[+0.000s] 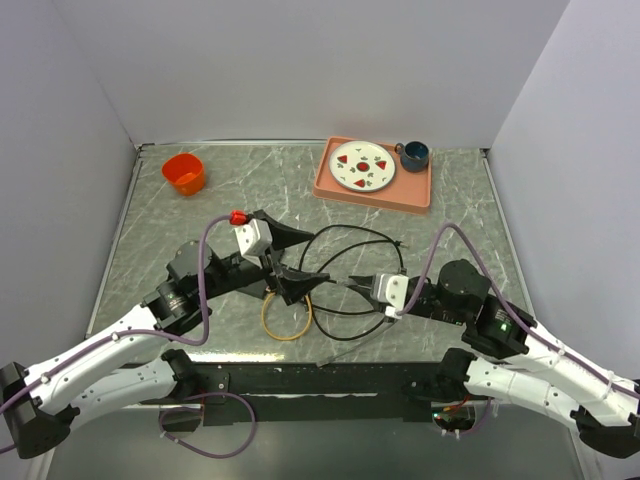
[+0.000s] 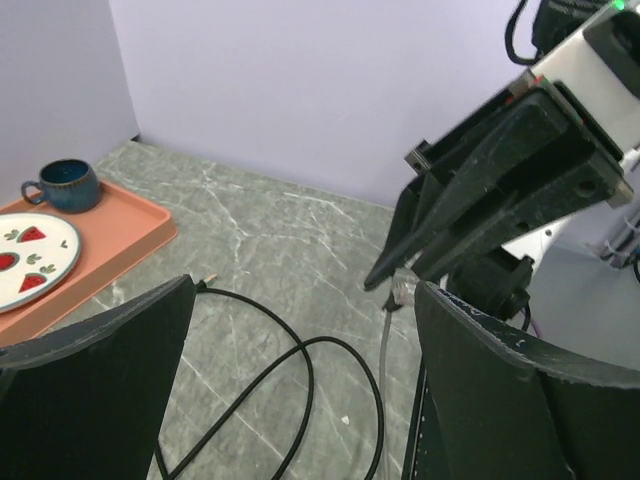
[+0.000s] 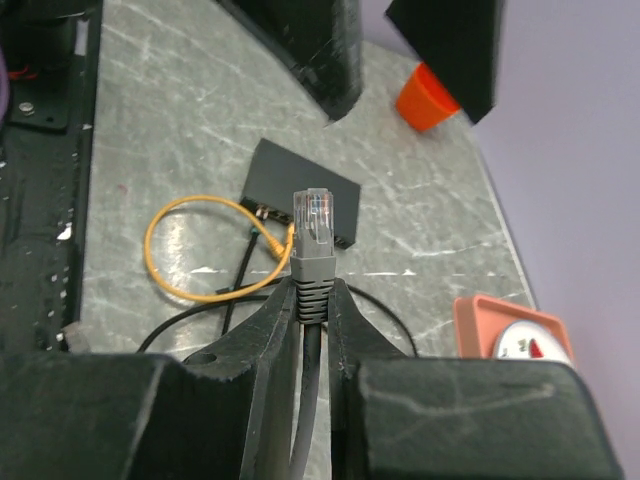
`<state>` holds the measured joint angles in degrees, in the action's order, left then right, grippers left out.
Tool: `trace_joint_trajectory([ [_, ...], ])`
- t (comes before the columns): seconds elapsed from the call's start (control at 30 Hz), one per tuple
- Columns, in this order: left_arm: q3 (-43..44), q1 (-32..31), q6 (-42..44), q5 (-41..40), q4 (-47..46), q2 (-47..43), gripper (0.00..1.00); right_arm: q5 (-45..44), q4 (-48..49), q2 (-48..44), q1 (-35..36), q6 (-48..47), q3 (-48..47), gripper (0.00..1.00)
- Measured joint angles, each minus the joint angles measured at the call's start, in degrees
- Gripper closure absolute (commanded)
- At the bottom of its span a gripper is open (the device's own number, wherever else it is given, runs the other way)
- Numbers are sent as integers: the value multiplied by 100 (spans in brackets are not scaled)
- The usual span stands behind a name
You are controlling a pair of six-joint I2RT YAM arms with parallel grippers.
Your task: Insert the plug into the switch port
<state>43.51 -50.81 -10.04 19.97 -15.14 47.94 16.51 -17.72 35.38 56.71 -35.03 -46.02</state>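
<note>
1. Right gripper [image 3: 312,292] is pinched nearly closed on the grey ribbed boot of the plug [image 3: 317,213]. The plug's clear plastic tip juts past the black, tapered fingers [image 3: 262,330].
2. Beyond the plug, the switch box [image 3: 300,185] lies on the table, flat, matte black and rectangular. Its narrow port side faces the plug, which is held clear of it. The single openings are too small to make out.
3. Left gripper [image 1: 320,257] is spread wide, with nothing between its broad black fingers [image 2: 100,385], just beside the right gripper's tips.
4. A thin yellow cable [image 3: 152,232] loops out from the box's port side, and a black cable [image 1: 352,228] coils across the veined, grey-green, stone-look tabletop [image 1: 170,225].
5. At the far edge, a salmon-pink tray [image 1: 420,197] carries a round white plate [image 1: 363,166] with red motifs and a dark blue mug [image 1: 413,154]. An orange cup [image 1: 184,173] stands well apart to the left.
</note>
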Motion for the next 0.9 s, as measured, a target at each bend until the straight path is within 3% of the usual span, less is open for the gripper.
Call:
trace_joint_trajectory([
  [0.1,-22,7,125,310,-9,28,1,-96,153,-157,26,-76,151,100],
  [0.43,142,7,365,1650,44,813,23,-343,487,-315,33,-101,299,100],
  [0.9,208,11,334,1799,-433,772,37,-358,492,-278,42,-87,299,100],
])
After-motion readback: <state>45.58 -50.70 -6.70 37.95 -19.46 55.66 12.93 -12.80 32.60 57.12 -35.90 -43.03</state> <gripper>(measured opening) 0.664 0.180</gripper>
